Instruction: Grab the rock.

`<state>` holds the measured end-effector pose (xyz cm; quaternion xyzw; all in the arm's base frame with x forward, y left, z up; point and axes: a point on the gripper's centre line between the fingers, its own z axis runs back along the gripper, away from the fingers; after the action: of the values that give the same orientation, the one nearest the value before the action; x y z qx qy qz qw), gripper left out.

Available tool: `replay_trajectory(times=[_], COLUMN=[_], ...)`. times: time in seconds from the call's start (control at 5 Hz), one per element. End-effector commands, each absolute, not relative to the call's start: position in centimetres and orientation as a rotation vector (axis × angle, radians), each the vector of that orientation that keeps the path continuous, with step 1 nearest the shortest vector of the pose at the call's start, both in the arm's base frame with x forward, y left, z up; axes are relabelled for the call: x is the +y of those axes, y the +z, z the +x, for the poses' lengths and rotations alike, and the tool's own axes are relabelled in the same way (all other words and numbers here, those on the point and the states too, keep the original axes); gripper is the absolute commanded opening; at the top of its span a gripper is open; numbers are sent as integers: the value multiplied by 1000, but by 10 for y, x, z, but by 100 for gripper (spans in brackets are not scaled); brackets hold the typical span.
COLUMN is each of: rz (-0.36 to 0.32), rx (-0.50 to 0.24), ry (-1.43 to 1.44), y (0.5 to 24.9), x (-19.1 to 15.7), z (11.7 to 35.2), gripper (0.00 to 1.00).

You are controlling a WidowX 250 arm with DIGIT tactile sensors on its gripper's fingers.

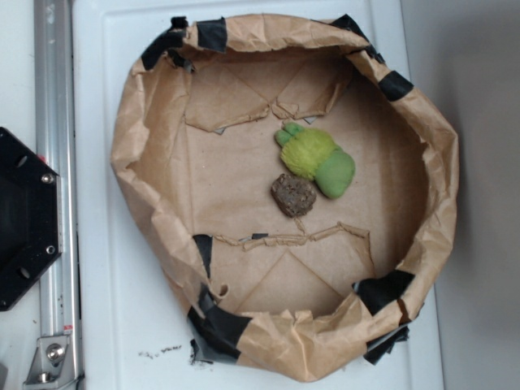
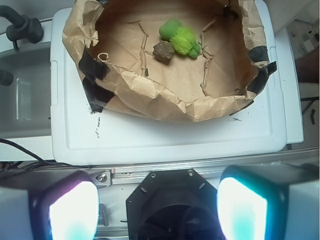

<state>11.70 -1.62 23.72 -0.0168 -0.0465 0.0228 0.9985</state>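
**Approach not yet begun**

While the gripper [image 2: 156, 207] hangs spread and empty well short of the paper-lined basin [image 1: 146, 187], the rock [image 1: 293, 195] lies mid-floor, touching the green-and-yellow soft toy [image 1: 318, 158]. Next: reach over, descend, close on the rock alone.

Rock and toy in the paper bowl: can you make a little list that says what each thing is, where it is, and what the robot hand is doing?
rock: small, dark brown, bumpy; on the floor of the paper bowl, near the middle
green toy: green and yellow, soft; right beside the rock, looks to be touching it
paper bowl: crumpled brown paper, black tape on the rim; sits on a white tray
hand: open, holding nothing, outside the bowl and far from the rock
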Motion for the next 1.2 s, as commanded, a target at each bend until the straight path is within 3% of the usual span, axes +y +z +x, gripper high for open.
replay_trajectory(times=[0.0,0.2,0.4,0.6,0.8,1.0], rz=[-34,-75,-166,-210,-203,-140], rx=[-93,-133,-209,-232,-112,-36], ry=[46,296,546,728,616,584], y=[237,213,204,161,105,60], x=[-16,3,16,34,23,15], z=[117,167,213,259,304,307], gripper=[100,100,100,100,100,100])
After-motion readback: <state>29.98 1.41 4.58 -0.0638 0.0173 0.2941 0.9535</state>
